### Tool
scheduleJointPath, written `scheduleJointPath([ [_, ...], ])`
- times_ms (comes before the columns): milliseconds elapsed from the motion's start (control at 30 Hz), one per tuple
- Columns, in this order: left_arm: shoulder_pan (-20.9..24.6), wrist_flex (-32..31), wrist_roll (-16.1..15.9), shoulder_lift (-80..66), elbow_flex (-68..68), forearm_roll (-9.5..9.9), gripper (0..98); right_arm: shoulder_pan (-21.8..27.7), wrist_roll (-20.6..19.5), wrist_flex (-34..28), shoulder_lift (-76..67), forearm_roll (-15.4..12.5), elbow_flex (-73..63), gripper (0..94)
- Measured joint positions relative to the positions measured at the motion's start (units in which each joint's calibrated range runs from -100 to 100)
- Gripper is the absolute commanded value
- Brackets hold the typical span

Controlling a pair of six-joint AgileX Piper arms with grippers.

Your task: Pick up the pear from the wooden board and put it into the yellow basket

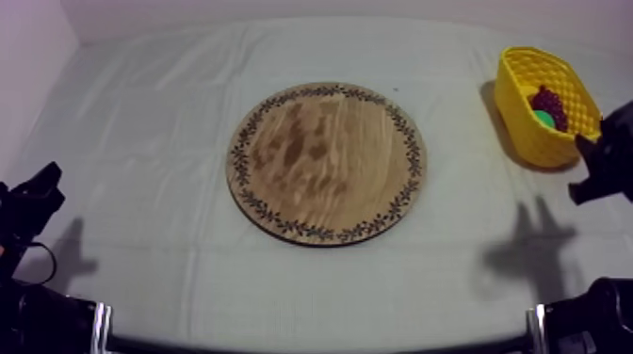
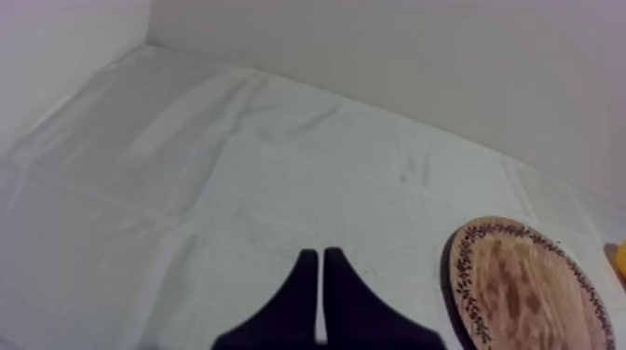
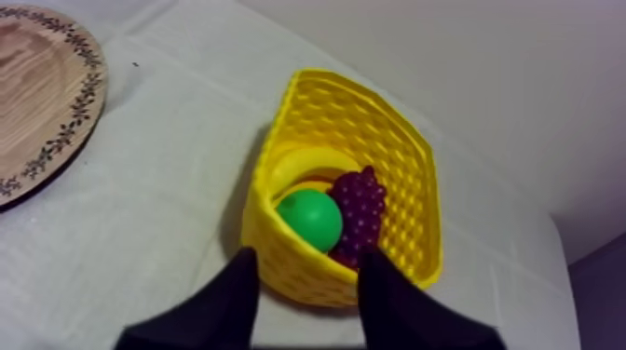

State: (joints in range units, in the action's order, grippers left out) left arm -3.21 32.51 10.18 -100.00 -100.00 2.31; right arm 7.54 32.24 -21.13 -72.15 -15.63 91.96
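Note:
The round wooden board (image 1: 327, 162) lies bare in the middle of the table, with no fruit on it. At the far right stands the yellow basket (image 1: 521, 120), and in it lie a green pear (image 3: 310, 219), a bunch of purple grapes (image 3: 359, 209) and a yellow banana (image 3: 312, 163). My right gripper (image 3: 307, 253) hangs open just in front of the basket's near wall (image 3: 298, 275), fingers apart and holding nothing. My left gripper (image 2: 321, 253) is shut on nothing, low at the table's left side (image 1: 38, 193), away from the board's edge (image 2: 526, 293).
Bare grey-white cloth surrounds the board on all sides. A pale wall runs along the back of the table and up its left side. The board's rim (image 3: 37, 84) lies well to the side of the basket.

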Motion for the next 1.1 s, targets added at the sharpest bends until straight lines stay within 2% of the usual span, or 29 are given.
scheduleJointPath([
  [67,0.0,0.0,0.0,0.0,0.0,0.0,0.1,-0.7,0.1,-0.9,-4.4,0.2,2.6,10.4],
  [133,0.0,0.0,0.0,0.0,0.0,0.0,0.1,-1.6,-0.7,-3.1,-8.2,1.9,5.0,5.4],
  [300,0.0,0.0,0.0,0.0,0.0,0.0,0.1,-4.1,-5.8,-9.7,-17.0,9.3,7.1,1.4],
  [400,0.0,0.0,0.0,0.0,0.0,0.0,0.1,-5.3,-10.7,-13.5,-21.0,11.3,6.8,0.9],
  [500,0.0,0.0,0.0,0.0,0.0,0.0,0.1,-6.3,-13.9,-16.4,-23.0,11.8,6.8,0.7],
  [667,0.0,0.0,0.0,0.0,0.0,0.0,0.1,-7.2,-17.6,-16.3,-23.5,11.9,7.2,4.2],
  [800,0.0,0.0,0.0,0.0,0.0,0.0,0.1,-7.6,-23.8,-16.3,-23.5,13.0,7.6,8.7],
  [933,0.0,0.0,0.0,0.0,0.0,0.0,0.1,-7.7,-30.6,-17.5,-23.5,14.4,7.6,2.7],
  [1100,0.0,0.0,0.0,0.0,0.0,0.0,0.1,-7.9,-35.3,-17.6,-23.5,14.5,7.6,1.4],
])
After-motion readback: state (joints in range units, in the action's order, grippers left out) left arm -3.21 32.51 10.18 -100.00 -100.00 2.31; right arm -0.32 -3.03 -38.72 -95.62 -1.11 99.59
